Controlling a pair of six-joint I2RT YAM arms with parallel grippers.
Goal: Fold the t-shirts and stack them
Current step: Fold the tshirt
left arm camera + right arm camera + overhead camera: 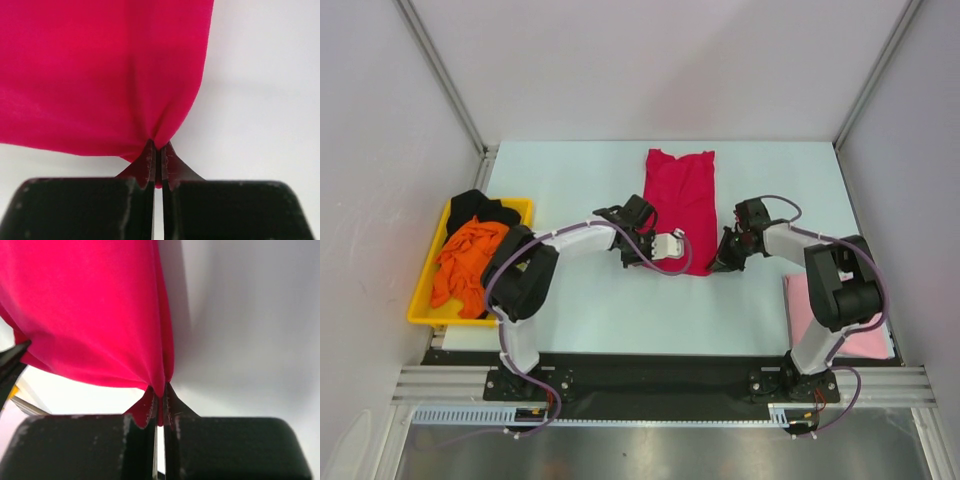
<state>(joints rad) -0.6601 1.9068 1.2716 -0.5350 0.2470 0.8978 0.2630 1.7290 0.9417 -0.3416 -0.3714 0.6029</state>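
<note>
The crimson t-shirt lies on the pale table a little past its centre. It is folded into a narrow strip whose long axis runs from 12 o'clock to 6 o'clock in the top view, and the 6 o'clock end is slightly the wider. Which end carries the collar cannot be told. The left gripper sits at the strip's 7 o'clock corner and the right gripper at its 5 o'clock corner, so the near hem lies between them. In the left wrist view the left gripper has its jaws pressed together on a pinch of the crimson t-shirt, and the cloth gathers into creases that fan up toward 12 o'clock from the bite. The right gripper likewise has its jaws closed tight on a fold of the crimson t-shirt, with the fabric puckered above the tips and hanging off toward 10 o'clock. At the table's 9 o'clock edge a yellow tray holds the crumpled orange t-shirt, with the black t-shirt bunched at its 12 o'clock side. The pale pink t-shirt lies flat at the table's 4 o'clock corner, partly hidden behind the right arm.
</note>
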